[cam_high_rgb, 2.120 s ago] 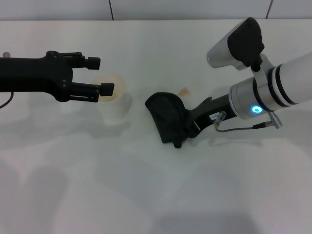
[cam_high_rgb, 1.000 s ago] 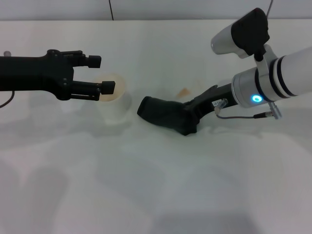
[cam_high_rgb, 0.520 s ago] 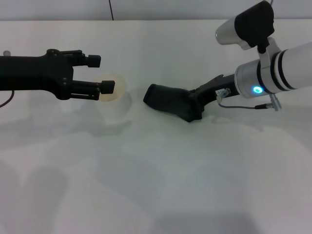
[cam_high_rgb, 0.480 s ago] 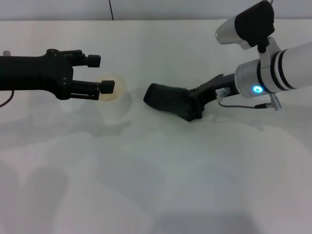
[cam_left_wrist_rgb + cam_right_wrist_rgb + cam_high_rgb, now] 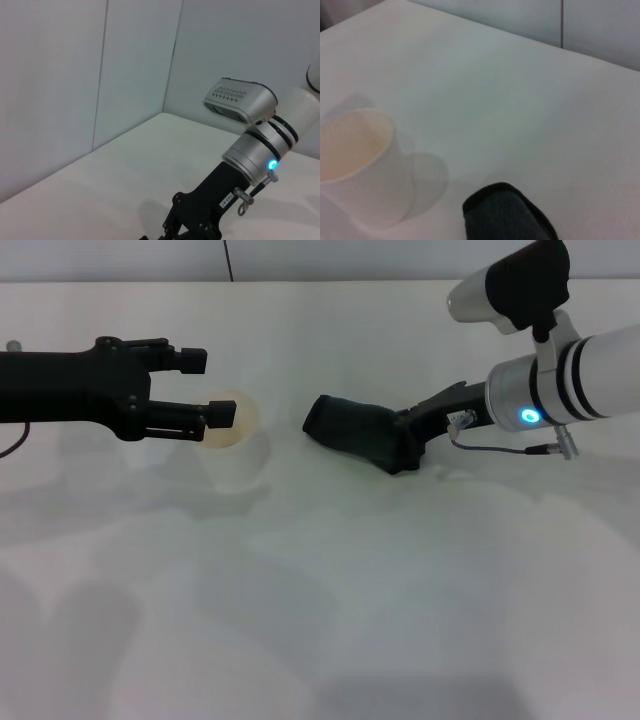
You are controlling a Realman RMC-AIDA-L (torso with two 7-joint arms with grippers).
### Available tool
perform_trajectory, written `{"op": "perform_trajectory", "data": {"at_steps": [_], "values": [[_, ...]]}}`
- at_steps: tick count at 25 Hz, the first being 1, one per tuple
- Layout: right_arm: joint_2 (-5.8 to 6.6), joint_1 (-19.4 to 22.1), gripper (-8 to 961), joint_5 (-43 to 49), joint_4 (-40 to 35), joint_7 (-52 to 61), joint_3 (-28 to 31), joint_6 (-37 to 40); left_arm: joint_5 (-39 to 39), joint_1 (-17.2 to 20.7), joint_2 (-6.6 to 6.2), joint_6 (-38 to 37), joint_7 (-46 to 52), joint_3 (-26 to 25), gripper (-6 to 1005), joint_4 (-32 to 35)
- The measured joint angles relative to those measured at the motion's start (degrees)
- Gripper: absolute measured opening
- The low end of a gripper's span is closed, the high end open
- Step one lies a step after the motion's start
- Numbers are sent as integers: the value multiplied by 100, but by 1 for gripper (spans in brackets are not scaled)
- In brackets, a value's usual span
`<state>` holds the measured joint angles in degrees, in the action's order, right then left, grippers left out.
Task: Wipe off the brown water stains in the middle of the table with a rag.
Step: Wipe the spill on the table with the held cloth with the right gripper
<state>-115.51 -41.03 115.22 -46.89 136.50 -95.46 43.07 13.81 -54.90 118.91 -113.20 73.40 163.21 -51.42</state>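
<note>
The dark rag (image 5: pixel 358 430) lies pressed on the middle of the white table (image 5: pixel 320 600), and my right gripper (image 5: pixel 402 443) is shut on its right end. The rag (image 5: pixel 507 216) also shows in the right wrist view, bunched and flat on the tabletop. No brown water stains show anywhere; the rag covers the spot where they lay. To the left, my left gripper (image 5: pixel 205 388) hovers open and empty, its fingertips (image 5: pixel 220 414) just over the rim of a white cup (image 5: pixel 236 448).
The white cup (image 5: pixel 362 167) stands a short way left of the rag, pale tan inside. A grey wall runs along the table's far edge. My right arm's silver wrist (image 5: pixel 260 150) reaches in from the right.
My right gripper has dragged the rag toward the far side and slightly right, over the brown stain, which no longer shows. The left arm and the cup have stayed put.
</note>
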Motion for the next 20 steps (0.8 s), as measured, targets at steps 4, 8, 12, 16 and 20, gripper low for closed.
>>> {"op": "perform_trajectory", "data": {"at_steps": [4,8,12,16,20], "values": [[10,-8,71,0,90,6,120,-56,0,2,0,0,3,0,875,0],[12,18,71,0,99,7,205,-71,0,5,0,0,5,0,875,0],[18,61,71,4,105,13,253,-79,0,5,0,0,7,0,874,-5],[21,103,71,63,152,13,351,-79,0,6,0,-1,7,0,874,-7],[33,134,71,78,179,13,407,-85,-1,18,0,-1,13,0,874,-9]]}}
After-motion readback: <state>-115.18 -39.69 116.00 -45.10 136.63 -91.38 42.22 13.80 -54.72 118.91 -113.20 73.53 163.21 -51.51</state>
